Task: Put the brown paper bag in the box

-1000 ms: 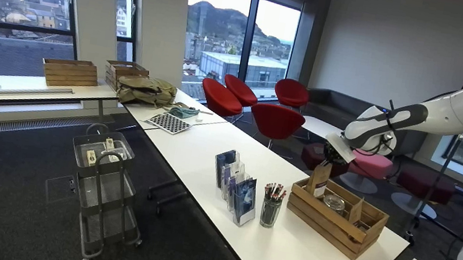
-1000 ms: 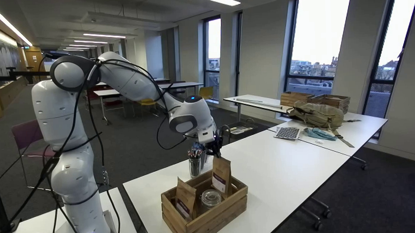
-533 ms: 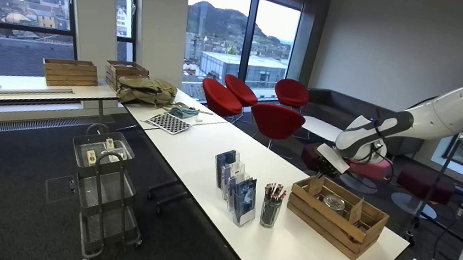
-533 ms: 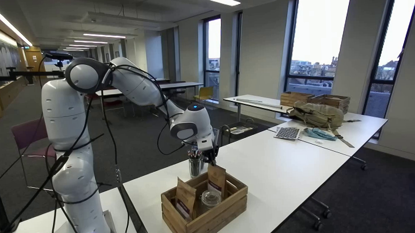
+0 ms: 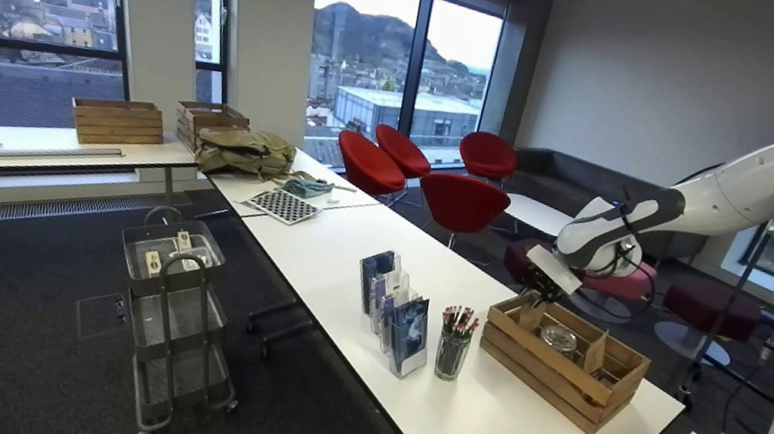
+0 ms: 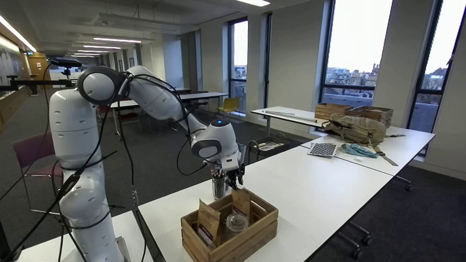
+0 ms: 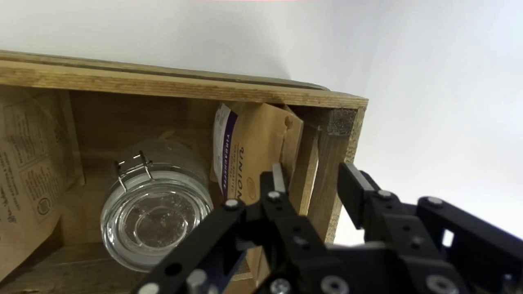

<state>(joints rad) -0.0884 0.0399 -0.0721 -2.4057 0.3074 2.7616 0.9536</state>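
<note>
The brown paper bag [image 6: 241, 200] stands inside the box [image 6: 244, 243], a wooden crate, at the end under my gripper. In the wrist view the bag [image 7: 259, 139] shows a purple and white label, and it stands slightly tilted beside the crate's end wall. The crate's rim [image 7: 184, 85] also shows there. My gripper [image 7: 314, 181] is open, with no bag between its fingers. One finger is over the bag and hides part of it; the other is past the end wall. In an exterior view the gripper [image 5: 531, 298] is just above the bag's top [image 5: 531, 316].
A glass jar [image 7: 157, 216] sits in the crate's middle, and a second brown bag [image 6: 208, 225] at its other end. A glass of pencils [image 5: 452, 352] and a leaflet holder [image 5: 407, 333] stand on the table beside the crate. A backpack [image 5: 246, 150] lies farther off.
The bag has gone down into the crate, where a second ago it stood higher in the gripper. The gripper has moved down with it, then opened and let go of it.
</note>
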